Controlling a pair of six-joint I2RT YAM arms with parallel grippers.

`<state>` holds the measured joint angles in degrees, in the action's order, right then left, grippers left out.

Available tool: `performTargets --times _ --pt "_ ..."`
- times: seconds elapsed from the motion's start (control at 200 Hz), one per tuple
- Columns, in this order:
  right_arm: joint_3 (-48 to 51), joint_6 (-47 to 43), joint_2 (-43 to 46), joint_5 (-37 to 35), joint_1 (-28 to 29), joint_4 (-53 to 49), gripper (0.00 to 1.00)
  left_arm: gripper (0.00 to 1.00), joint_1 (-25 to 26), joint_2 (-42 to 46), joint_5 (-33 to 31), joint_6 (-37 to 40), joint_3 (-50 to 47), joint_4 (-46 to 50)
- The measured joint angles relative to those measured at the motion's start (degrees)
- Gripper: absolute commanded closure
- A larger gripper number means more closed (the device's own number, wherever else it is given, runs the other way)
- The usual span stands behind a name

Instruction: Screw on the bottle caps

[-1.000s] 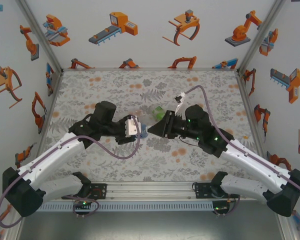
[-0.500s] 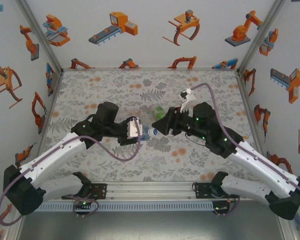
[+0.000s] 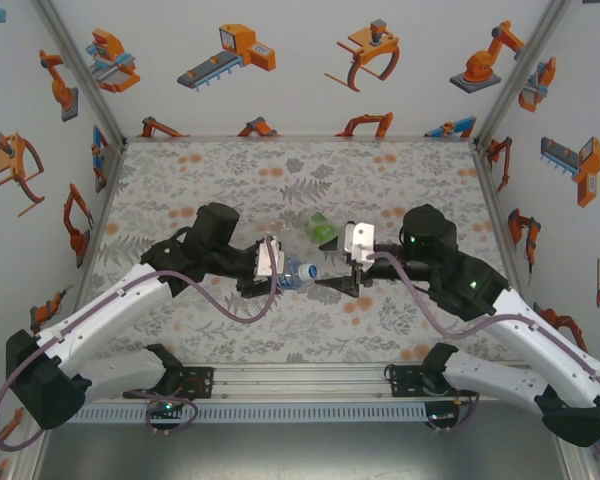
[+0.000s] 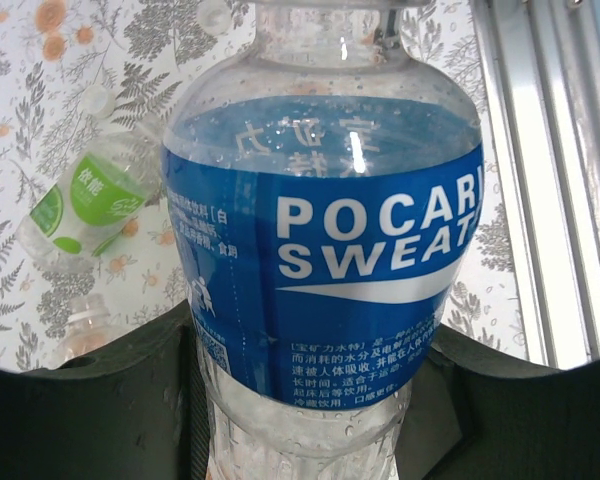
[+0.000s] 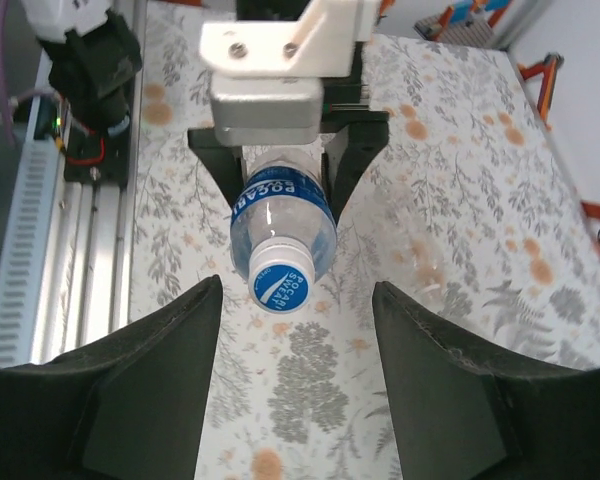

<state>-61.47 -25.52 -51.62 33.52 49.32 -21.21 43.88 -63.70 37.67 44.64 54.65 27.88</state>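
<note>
The left gripper (image 3: 278, 270) is clamping its jaws on the blue-label bottle (image 4: 325, 240), holding it sideways over the desk (image 3: 230, 170), its cap (image 5: 279, 284) pointing rightward. The green-label bottle (image 3: 322, 226) is lying just behind. The right gripper (image 5: 297, 300) is facing the cap, jaws apart.

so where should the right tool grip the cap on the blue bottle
Grip the cap by its round side, coming straight along its axis: the left tool holds the blue bottle roughly level, cap facing the open right tool.
</note>
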Motion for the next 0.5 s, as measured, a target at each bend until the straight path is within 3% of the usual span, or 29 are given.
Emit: performTargets --times 0.155,0.401,0.501 --pt "0.0 -4.2 -2.6 4.2 0.0 -1.2 0.47 1.0 0.3 0.0 1.5 -0.4 0.9 1.0" --pt "0.0 -6.1 -3.2 5.5 0.0 -1.2 0.63 1.0 0.4 -0.3 2.5 -0.5 1.2 1.7" --pt "0.0 -6.1 -3.2 5.7 0.0 -1.3 0.64 1.0 0.4 -0.5 2.7 -0.7 1.3 1.9"
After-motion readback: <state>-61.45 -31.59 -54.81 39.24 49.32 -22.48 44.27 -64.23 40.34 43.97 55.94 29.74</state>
